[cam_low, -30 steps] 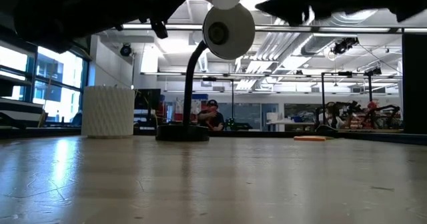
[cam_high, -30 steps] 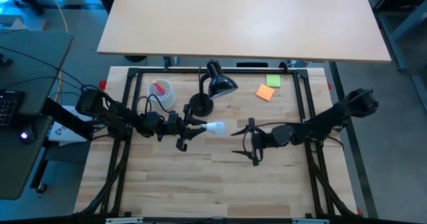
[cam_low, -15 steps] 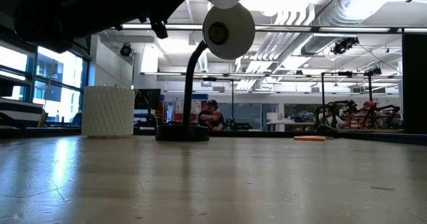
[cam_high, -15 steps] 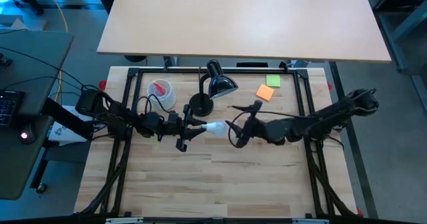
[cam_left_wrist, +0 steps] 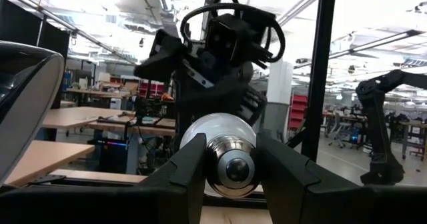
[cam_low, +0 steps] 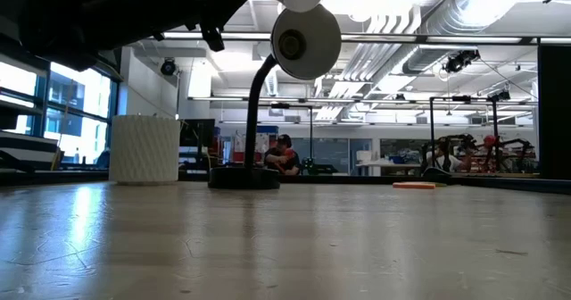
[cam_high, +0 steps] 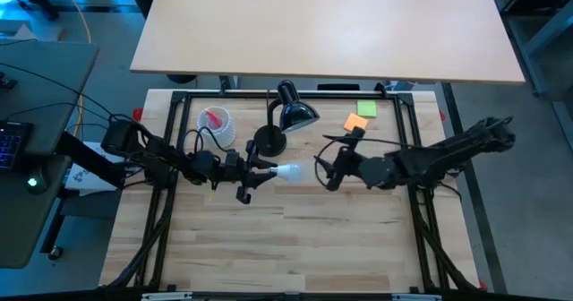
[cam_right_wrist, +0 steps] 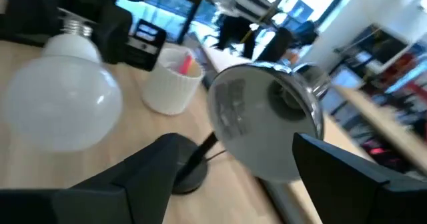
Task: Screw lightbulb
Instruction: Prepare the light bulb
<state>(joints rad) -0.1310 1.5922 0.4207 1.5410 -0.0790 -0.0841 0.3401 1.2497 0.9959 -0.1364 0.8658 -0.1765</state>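
Observation:
The white frosted lightbulb (cam_high: 288, 171) hangs above the table's middle, with my left gripper (cam_high: 267, 170) shut on it. Its round end points toward the table's right. My right gripper (cam_high: 320, 172) stands open just right of the bulb, raised and facing it, with nothing between its fingers. In the right wrist view the bulb (cam_right_wrist: 60, 104) shows beside the lamp's shade (cam_right_wrist: 267, 124). The black desk lamp (cam_high: 285, 117) stands on its round base (cam_high: 269, 141) just beyond the bulb. Its shade faces the near right. My left gripper pinches the bulb at its narrow end, beside the silvery screw base (cam_left_wrist: 230, 167), between its two fingers (cam_left_wrist: 190, 164). The fingers come level from the table's left. The bulb sticks out past the fingertips toward the right, lifted clear of the table.
A white ribbed cup (cam_high: 218, 122) with pink items stands left of the lamp. Orange (cam_high: 355, 124) and green (cam_high: 365, 109) sticky notes lie at the far right. A black frame (cam_high: 175, 131) borders the wooden table. A person sits in the room beyond (cam_low: 284, 154).
My right gripper has risen higher above the table and turned from pointing left to pointing toward the far left. It has swung toward the bulb and the lamp and stayed open. The bulb has kept still.

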